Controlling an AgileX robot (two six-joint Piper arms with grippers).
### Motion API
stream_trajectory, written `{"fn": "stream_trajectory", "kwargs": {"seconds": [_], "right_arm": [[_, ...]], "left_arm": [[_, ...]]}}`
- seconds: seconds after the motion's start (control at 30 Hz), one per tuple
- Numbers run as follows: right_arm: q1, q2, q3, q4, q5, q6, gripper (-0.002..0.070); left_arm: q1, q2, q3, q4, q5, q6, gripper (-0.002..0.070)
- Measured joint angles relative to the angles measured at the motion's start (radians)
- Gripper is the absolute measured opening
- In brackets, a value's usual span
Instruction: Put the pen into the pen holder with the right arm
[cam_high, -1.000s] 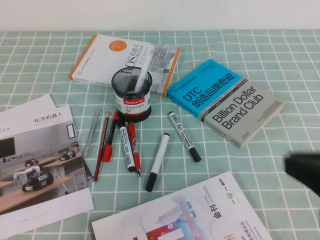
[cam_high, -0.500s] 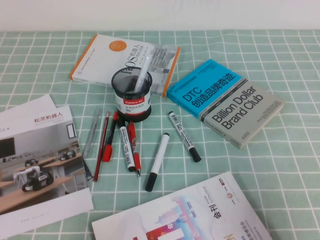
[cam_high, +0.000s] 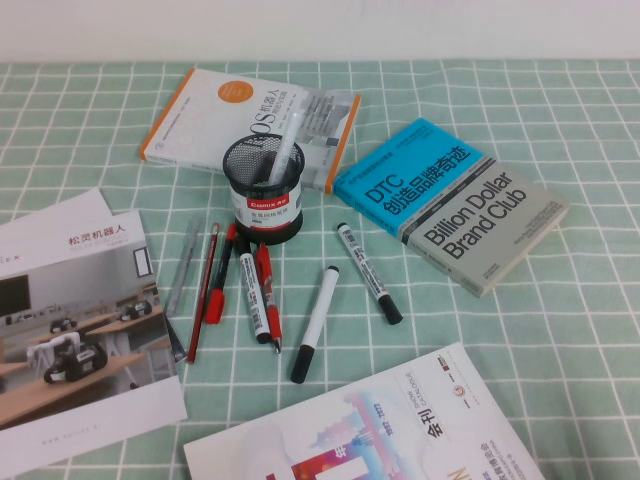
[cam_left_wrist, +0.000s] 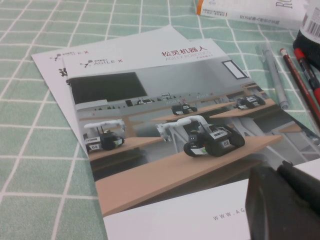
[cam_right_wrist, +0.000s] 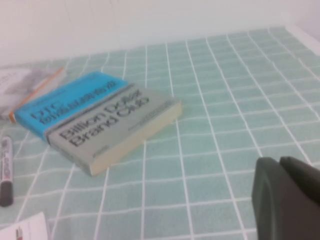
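The slim whitish-clear pen (cam_high: 283, 152) stands tilted inside the black wire-mesh pen holder (cam_high: 263, 195), its top sticking out over the rim. Neither arm appears in the high view. My right gripper (cam_right_wrist: 279, 162) is shut and empty, low over bare green checked cloth, to the right of the blue-grey book (cam_right_wrist: 100, 120). Over the robot brochure (cam_left_wrist: 165, 115) on the left hangs my left gripper (cam_left_wrist: 280, 172), fingers pressed together, nothing held.
Three white markers (cam_high: 315, 322) (cam_high: 368, 272), red pens (cam_high: 266, 292), a pencil and a grey pen (cam_high: 184, 266) lie in front of the holder. A white book (cam_high: 220, 110) lies behind it, the Billion Dollar book (cam_high: 450, 200) to its right, a magazine (cam_high: 380, 430) near the front.
The right arm's black shape at the right edge of the high view one second ago has drawn out of that view. The pen and the holder have not moved.
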Motion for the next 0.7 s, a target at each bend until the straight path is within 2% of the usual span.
{"fn": "stream_trajectory", "kwargs": {"seconds": [0.5,0.7], "right_arm": [[0.003,-0.036,0.0,0.024,0.058,-0.063,-0.0019],[0.003,-0.036,0.0,0.266,0.134,-0.357,-0.0019]], "left_arm": [[0.0,0.0,0.0,0.0,0.0,0.0,-0.0006],[0.0,0.0,0.0,0.0,0.0,0.0,-0.0006]]}}
